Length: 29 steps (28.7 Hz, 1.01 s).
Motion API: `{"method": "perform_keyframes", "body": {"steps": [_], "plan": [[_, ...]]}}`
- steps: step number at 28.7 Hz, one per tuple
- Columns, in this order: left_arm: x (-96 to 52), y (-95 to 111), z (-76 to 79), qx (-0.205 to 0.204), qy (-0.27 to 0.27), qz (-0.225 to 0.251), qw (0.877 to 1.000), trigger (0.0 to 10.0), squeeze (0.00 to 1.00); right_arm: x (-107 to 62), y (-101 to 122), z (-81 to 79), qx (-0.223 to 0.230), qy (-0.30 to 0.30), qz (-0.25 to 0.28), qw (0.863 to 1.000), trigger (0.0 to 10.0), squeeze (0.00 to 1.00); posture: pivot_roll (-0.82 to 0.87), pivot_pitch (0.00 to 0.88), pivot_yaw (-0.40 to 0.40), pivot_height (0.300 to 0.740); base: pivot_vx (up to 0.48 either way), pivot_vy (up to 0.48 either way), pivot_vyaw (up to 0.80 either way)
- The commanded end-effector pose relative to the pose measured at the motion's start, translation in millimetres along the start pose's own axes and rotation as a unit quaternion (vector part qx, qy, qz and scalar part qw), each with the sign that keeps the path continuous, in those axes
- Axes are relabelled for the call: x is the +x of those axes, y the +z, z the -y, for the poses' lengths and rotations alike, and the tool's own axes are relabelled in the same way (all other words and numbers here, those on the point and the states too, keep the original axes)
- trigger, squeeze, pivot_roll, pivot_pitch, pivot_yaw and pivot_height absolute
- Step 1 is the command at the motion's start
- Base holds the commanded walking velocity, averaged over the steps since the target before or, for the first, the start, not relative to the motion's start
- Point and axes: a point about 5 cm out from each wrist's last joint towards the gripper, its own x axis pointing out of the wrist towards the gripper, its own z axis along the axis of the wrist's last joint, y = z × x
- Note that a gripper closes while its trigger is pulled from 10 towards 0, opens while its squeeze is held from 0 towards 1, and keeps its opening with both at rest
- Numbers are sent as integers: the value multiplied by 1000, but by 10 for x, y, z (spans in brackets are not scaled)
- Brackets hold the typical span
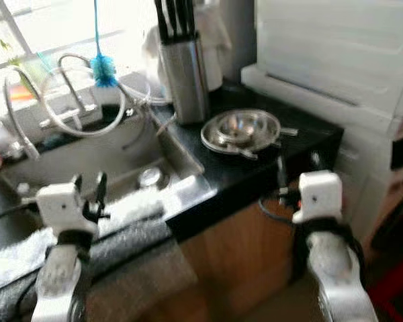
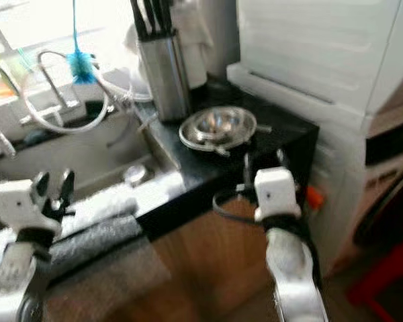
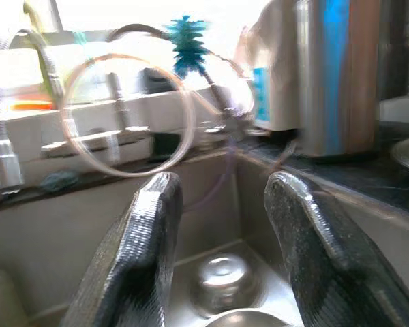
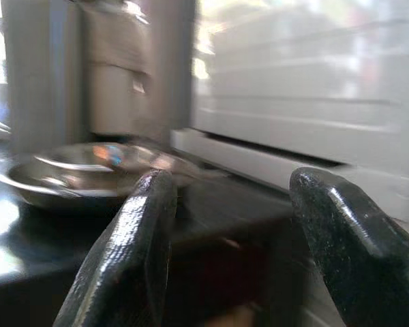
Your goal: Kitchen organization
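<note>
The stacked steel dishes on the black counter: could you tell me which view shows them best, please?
The left eye view: the stacked steel dishes appear whole from above, beside the knife block. The right eye view is similar. The right wrist view gives a blurred side profile; the left wrist view catches just an edge.

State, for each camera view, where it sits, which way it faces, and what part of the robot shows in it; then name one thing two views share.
Head eye views: look forward and down at the sink and black counter; both arms show.
Left wrist view: looks along the open left gripper into the sink.
Right wrist view: looks along the open right gripper toward the steel dish.
Shared: the blue brush, in head and left wrist views.
</note>
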Motion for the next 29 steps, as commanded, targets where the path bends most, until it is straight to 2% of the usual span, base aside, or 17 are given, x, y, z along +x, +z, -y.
{"method": "perform_keyframes", "body": {"steps": [1,14,27,29], "plan": [[36,22,-15,6,6,-1,1000,10000,0,20,104,-4,6,-5,17,1000,10000,0,-186,0,170,740,0,0,0],[90,-4,40,0,-2,-4,1000,10000,0,34,112,-84,15,3,15,1000,10000,0,-178,0,170,740,0,0,0],[287,-15,168,-30,-4,12,999,10000,0,155,213,-86,13,19,40,999,10000,0,-175,0,150,740,0,0,0],[302,-77,178,-31,-8,6,999,10000,0,165,203,-83,8,24,39,999,10000,0,-196,0,147,740,0,0,0]]}}
